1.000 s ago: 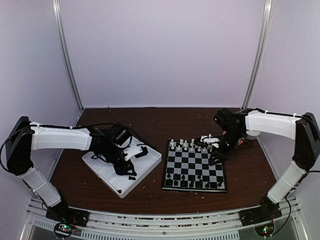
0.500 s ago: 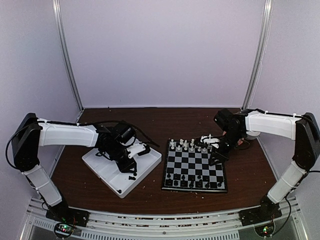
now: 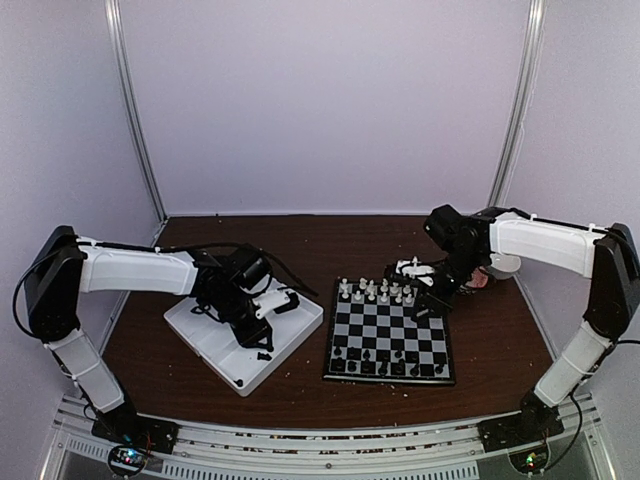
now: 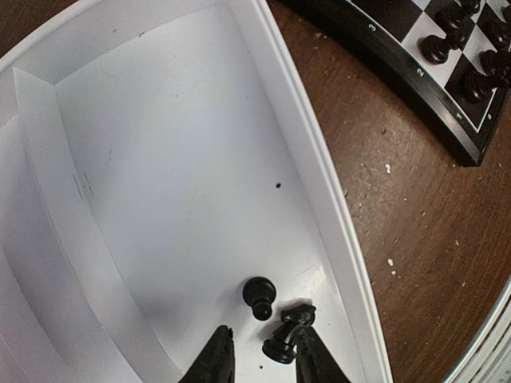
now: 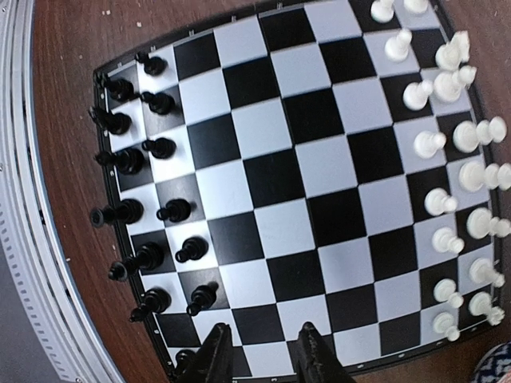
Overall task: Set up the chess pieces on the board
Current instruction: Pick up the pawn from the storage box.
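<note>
The board (image 3: 385, 326) lies right of centre; it also shows in the right wrist view (image 5: 319, 159) and its corner in the left wrist view (image 4: 415, 73). Several black chess pieces (image 5: 144, 199) stand on its near two rows (image 3: 385, 362). In the white tray (image 4: 184, 159) a black pawn (image 4: 258, 297) stands and a black knight (image 4: 287, 329) lies tipped. My left gripper (image 4: 266, 363) is open low over the tray (image 3: 215, 345), the knight against its right finger (image 4: 315, 359). My right gripper (image 5: 263, 357) is open and empty above the board's far right part (image 3: 430, 295).
Several white pieces (image 5: 447, 120) stand on the board's far rows (image 3: 378, 291). A white round object (image 3: 500, 265) sits on the brown table beyond the right gripper. A metal rail (image 3: 320, 440) runs along the near table edge. The tray has a dividing wall (image 4: 72, 239).
My left gripper shifted slightly right over the tray, then held still. My right gripper lifted and moved slightly left and away over the board's far part.
</note>
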`<act>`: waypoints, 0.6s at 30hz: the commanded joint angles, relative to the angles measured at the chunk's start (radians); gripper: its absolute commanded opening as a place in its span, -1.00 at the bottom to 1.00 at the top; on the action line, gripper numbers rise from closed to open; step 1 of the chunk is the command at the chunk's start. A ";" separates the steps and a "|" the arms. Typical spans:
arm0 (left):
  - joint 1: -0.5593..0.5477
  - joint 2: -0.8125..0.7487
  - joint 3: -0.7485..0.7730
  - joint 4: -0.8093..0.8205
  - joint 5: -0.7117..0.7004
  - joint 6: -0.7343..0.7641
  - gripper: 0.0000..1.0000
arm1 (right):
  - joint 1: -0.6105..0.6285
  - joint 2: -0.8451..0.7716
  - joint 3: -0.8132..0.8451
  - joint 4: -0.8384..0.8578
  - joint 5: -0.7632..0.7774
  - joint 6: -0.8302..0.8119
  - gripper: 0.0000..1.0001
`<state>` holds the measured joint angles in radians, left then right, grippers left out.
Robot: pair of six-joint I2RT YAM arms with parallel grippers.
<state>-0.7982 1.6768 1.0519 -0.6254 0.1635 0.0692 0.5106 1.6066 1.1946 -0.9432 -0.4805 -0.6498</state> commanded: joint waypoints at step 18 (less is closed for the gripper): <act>0.005 0.072 0.021 0.061 0.000 0.007 -0.62 | 0.034 0.020 0.028 0.005 -0.003 0.005 -0.42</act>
<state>-0.7982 1.7336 1.0512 -0.5999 0.1619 0.0696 0.5385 1.6314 1.2366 -0.9459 -0.4927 -0.6491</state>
